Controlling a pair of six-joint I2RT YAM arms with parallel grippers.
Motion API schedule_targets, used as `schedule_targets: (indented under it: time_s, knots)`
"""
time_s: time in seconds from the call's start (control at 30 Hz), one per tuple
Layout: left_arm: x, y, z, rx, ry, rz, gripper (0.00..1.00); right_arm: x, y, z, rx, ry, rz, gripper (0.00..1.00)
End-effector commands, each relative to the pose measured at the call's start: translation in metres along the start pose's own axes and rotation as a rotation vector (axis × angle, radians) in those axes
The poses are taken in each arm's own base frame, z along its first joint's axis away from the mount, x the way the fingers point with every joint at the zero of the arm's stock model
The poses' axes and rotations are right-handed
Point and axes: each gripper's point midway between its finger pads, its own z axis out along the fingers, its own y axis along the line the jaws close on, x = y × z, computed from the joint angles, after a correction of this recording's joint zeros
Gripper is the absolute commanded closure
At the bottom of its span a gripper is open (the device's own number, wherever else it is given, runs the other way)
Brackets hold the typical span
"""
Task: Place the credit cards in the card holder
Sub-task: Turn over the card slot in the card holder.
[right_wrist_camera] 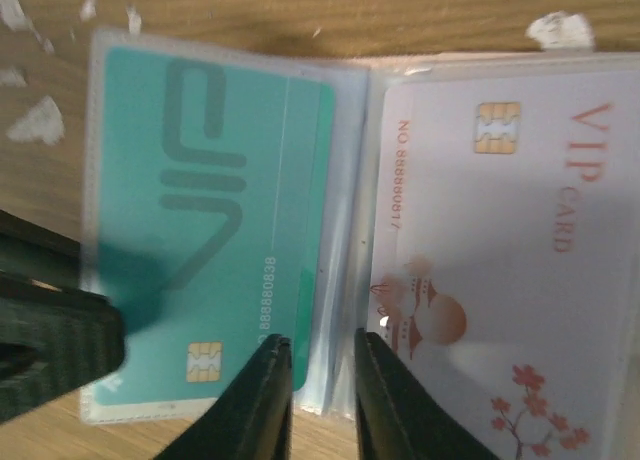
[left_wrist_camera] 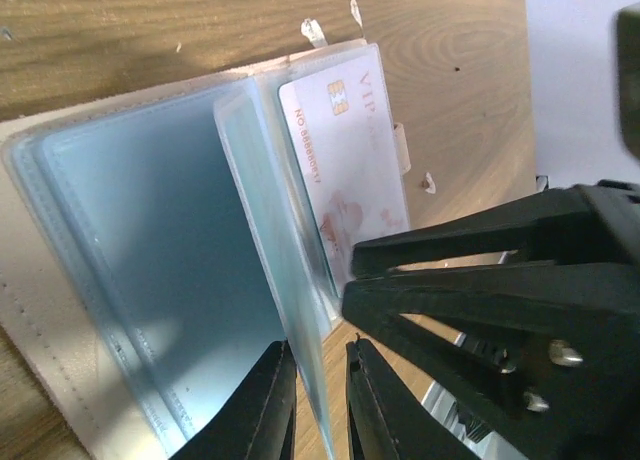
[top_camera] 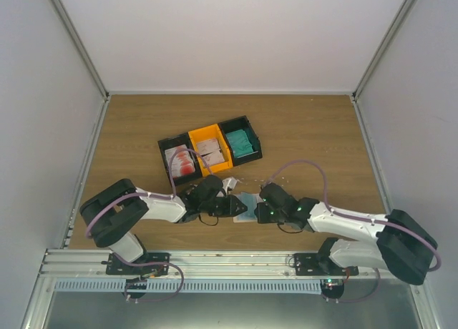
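Observation:
The beige card holder lies open between my two grippers, its clear sleeves fanned out. In the right wrist view a teal card fills the left sleeve and a white VIP card with red markings fills the right one. The white card also shows in the left wrist view. One clear sleeve stands on edge between my left gripper's fingers, with a gap beside it. My right gripper is open round the bundle of sleeve edges at the spine.
The joined black-orange-black bins stand behind the holder. They hold teal cards on the right and white-red cards on the left. Small white scraps lie on the wood by the holder. Metal rails run along the near edge.

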Motion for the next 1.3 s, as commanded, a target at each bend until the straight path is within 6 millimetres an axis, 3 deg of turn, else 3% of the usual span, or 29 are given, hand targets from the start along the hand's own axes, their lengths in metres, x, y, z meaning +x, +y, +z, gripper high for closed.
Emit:
schedule_targets:
  time_s: [0.0,0.27,0.47,0.67,0.83,1.03,1.27]
  knots:
    - [-0.006,-0.012,0.006,0.053,0.003,0.047,0.81,-0.012,-0.006,-0.015,0.029,-0.07,0.012,0.78]
    - [-0.009,-0.019,0.01,0.066,0.015,0.071,0.74,-0.029,-0.017,-0.042,0.093,-0.164,0.059,0.64]
    - [-0.01,-0.03,0.012,0.102,0.03,0.109,0.61,-0.036,-0.025,-0.06,0.114,-0.233,0.102,0.58]
    - [-0.011,-0.045,0.018,0.156,0.055,0.137,0.49,-0.044,-0.028,-0.077,0.113,-0.291,0.123,0.54]
    - [-0.012,-0.056,0.024,0.18,0.067,0.164,0.47,-0.046,-0.029,-0.084,0.108,-0.309,0.142,0.52]
    - [-0.01,-0.056,0.033,0.178,0.085,0.163,0.44,-0.049,-0.034,-0.094,0.114,-0.348,0.185,0.5]
    - [-0.017,-0.076,0.012,0.212,0.03,0.177,0.38,-0.054,-0.049,-0.119,0.129,-0.446,0.255,0.44]
